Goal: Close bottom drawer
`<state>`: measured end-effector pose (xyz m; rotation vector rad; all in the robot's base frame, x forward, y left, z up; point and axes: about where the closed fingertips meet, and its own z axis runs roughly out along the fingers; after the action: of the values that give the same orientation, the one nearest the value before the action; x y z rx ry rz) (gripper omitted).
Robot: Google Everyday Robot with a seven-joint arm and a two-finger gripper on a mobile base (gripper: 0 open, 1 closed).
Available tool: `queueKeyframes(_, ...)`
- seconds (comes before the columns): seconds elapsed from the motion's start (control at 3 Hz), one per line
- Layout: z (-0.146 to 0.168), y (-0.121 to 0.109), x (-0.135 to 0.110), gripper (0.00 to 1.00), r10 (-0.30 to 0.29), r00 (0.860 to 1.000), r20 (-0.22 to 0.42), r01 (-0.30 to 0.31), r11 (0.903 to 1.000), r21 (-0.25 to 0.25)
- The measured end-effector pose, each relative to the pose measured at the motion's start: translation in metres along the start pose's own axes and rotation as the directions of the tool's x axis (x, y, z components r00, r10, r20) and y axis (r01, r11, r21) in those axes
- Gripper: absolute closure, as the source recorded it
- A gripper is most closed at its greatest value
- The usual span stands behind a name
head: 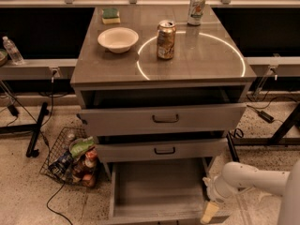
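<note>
bottom drawer (154, 189) pulled way out, under the tabletop's (201, 64) front edge | gripper (210, 213) low at the drawer's front right corner, honestly can't tell how open it is or if it's got anything | bowl (118, 39) near left edge, can (166, 40) mid-top
</note>
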<state>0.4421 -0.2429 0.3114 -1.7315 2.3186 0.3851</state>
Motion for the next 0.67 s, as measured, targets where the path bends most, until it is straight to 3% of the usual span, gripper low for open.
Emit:
queueKeyframes(0.33,0.046,-0.005,0.011,0.00,0.028,1.000,-0.007,-0.028,0.9996,0.003)
queueKeyframes(0.67,0.092,-0.013,0.022,0.00,0.009,1.000,-0.013,-0.009,0.9997,0.022)
